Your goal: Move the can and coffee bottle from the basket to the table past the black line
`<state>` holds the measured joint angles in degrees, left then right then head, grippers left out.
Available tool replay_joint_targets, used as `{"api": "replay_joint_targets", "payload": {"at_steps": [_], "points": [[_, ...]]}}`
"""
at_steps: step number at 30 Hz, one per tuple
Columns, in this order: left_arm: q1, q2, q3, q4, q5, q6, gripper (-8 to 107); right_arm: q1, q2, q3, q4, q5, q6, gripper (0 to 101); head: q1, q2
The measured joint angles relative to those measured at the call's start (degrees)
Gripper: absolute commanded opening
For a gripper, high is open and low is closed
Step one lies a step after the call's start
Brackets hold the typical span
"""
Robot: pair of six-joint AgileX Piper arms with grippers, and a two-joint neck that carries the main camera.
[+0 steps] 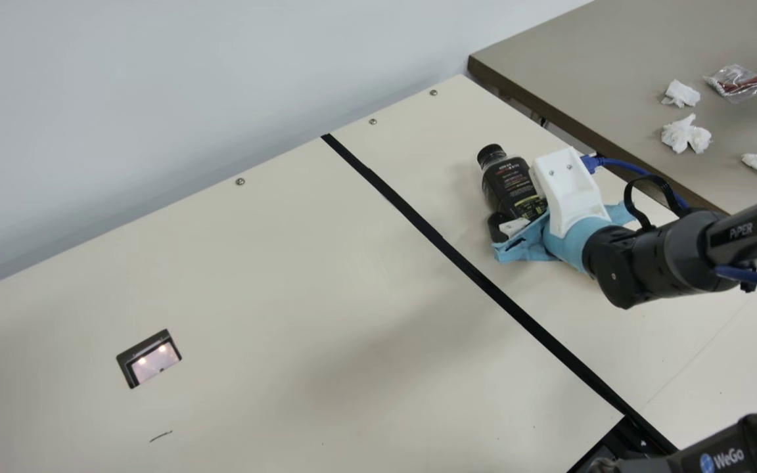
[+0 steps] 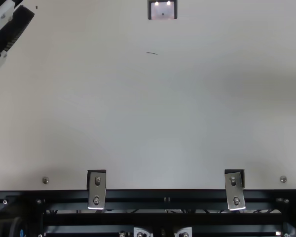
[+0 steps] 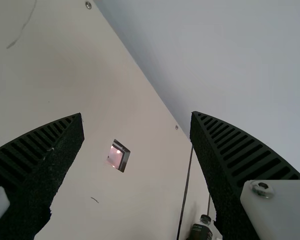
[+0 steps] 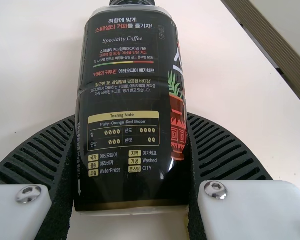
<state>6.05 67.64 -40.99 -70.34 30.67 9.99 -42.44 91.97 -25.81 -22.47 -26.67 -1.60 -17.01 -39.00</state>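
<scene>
Between black line (image 1: pixel 444 243) and cream bench's (image 1: pixel 286 263) right edge: coffee bottle (image 1: pixel 508 182), right pincer (image 1: pixel 520 210) closed on its sides. Left pincer (image 2: pixel 17 12) gapes wide, holding nothing. Grey-brown bench (image 1: pixel 589 66) lies beyond; pale wall (image 1: pixel 155 98) alongside.

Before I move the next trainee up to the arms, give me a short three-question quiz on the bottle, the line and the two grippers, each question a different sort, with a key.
1. Multiple choice: on which side of the black line is the coffee bottle?
A. The robot's left
B. The robot's right
C. Straddling it

2. True or false: the coffee bottle is between the fingers of the right gripper.

3. Fill in the blank, "open" or "shut": the left gripper is ____.

Key: 1. B; 2. True; 3. open
</scene>
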Motion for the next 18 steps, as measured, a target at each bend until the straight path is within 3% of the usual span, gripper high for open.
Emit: {"api": "replay_joint_targets", "payload": {"at_steps": [9, 18], "points": [[0.0, 0.0, 0.0, 0.0, 0.0, 0.0, 90, -1.1, -2.4, 0.5, -3.6, 0.8, 4.4, 101, 0.3, 0.0], [0.0, 0.0, 0.0, 0.0, 0.0, 0.0, 90, 0.5, -10.4, 0.7, -11.4, 3.4, 13.5, 101, 0.0, 0.3]]}}
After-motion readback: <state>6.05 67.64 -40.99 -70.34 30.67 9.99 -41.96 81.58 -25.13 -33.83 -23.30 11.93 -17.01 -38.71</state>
